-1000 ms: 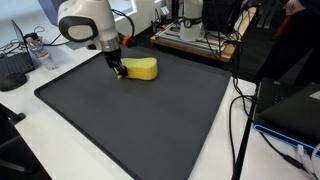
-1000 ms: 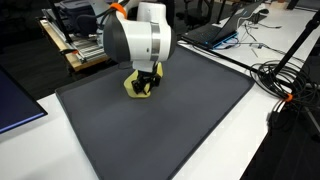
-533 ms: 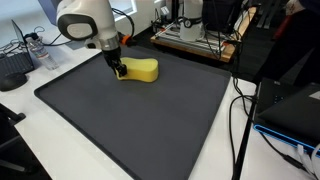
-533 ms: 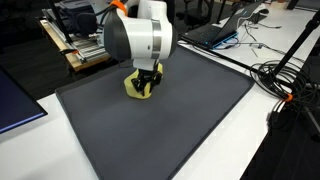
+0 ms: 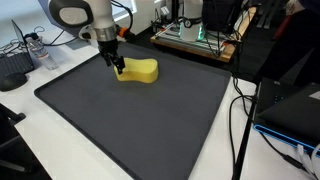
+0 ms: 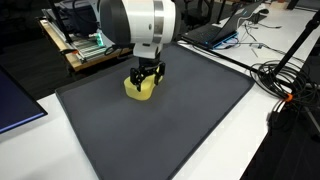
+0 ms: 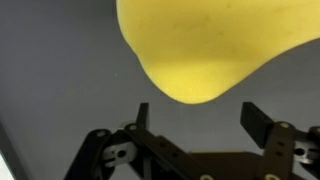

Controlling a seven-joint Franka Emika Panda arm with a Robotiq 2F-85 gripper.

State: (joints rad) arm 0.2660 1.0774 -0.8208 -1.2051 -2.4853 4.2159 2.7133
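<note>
So the yellow sponge (image 5: 142, 70) is lying flat on the dark mat (image 5: 140, 125) near its far edge, on the white table (image 5: 45, 140), with the pincer (image 7: 196, 118) spread wide just over one end, gripping nothing.

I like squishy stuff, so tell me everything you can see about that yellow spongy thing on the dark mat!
The yellow foam-like sponge is a thick, soft-looking pad with a rounded, wavy outline and a plain surface. It lies flat near one edge of the dark grey rubbery mat and looks whole and unsquashed. The black two-fingered tool hangs open just above one end. In the wrist view its fingers appear clear of the sponge, so only the mat seems to touch it.
</note>
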